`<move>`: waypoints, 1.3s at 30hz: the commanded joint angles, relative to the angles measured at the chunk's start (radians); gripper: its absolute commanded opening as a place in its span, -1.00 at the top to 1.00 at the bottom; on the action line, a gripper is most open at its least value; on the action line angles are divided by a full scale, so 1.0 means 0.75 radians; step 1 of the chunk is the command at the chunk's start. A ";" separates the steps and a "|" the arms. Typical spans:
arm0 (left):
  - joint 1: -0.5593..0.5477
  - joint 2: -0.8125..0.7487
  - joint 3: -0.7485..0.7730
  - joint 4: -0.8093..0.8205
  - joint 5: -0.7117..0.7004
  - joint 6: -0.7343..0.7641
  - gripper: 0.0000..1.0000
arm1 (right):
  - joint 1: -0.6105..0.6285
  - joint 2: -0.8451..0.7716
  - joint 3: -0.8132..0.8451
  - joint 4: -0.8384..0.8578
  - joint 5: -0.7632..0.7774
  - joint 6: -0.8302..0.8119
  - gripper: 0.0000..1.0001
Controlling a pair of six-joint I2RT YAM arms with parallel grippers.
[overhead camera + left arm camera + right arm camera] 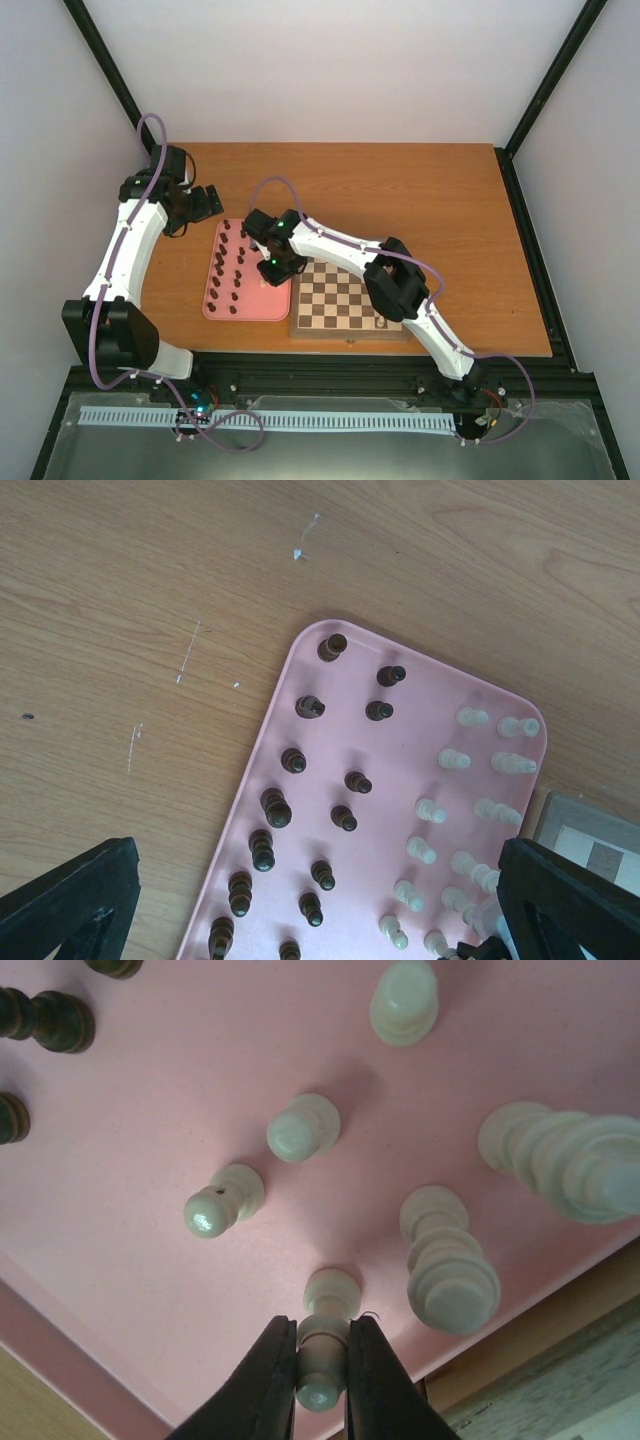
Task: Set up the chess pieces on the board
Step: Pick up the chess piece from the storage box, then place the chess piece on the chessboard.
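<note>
Fig.: overhead view w/ both wrist views. Wooden desk (420,190) carries a pink tray (410,740) and, just beside it on the right, the board (345,300), checks facing up. The chess pieces stand upright on the tray. Dark pieces (277,808) form two columns on its left half. Cream ones (430,810) form two columns on the half nearer the board.

R gripper (277,265) reaches over the tray's board-side edge. In the wrist view its two fingers (265,1385) are pressed in on a single cream piece (325,1345), pinching it at the upper stem. Base is at tray level; cannot tell if lifted. A taller cream piece stands just beside it.

L gripper (205,203) hangs above bare desk near the tray's far-left corner, fingers (70,900) spread wide, nothing between them.
</note>
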 commanded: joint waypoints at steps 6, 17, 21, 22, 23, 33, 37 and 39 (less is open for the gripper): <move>-0.003 0.012 0.041 -0.010 0.001 0.016 -1.00 | 0.011 -0.088 -0.004 -0.036 0.044 -0.043 0.91; -0.004 0.001 0.038 -0.008 0.000 0.014 -1.00 | 0.013 -0.405 -0.089 -0.200 0.095 -0.007 0.90; -0.004 -0.005 0.030 -0.002 0.001 0.014 -0.99 | 0.012 -0.581 -0.395 -0.201 0.165 0.052 0.91; -0.004 -0.007 0.029 -0.002 0.002 0.014 -0.99 | 0.011 -0.647 -0.490 -0.189 0.173 0.076 0.91; -0.004 -0.006 0.031 -0.001 0.003 0.013 -0.99 | 0.011 -0.694 -0.582 -0.179 0.181 0.097 0.90; -0.004 0.007 0.039 -0.003 0.014 0.008 -0.99 | 0.001 -0.971 -1.094 -0.091 0.281 0.274 0.91; -0.004 0.006 0.029 -0.001 0.013 0.008 -0.99 | -0.005 -1.014 -1.171 -0.069 0.273 0.296 0.90; -0.003 0.003 0.022 0.003 0.013 0.007 -0.99 | -0.009 -1.035 -1.209 -0.050 0.270 0.303 0.90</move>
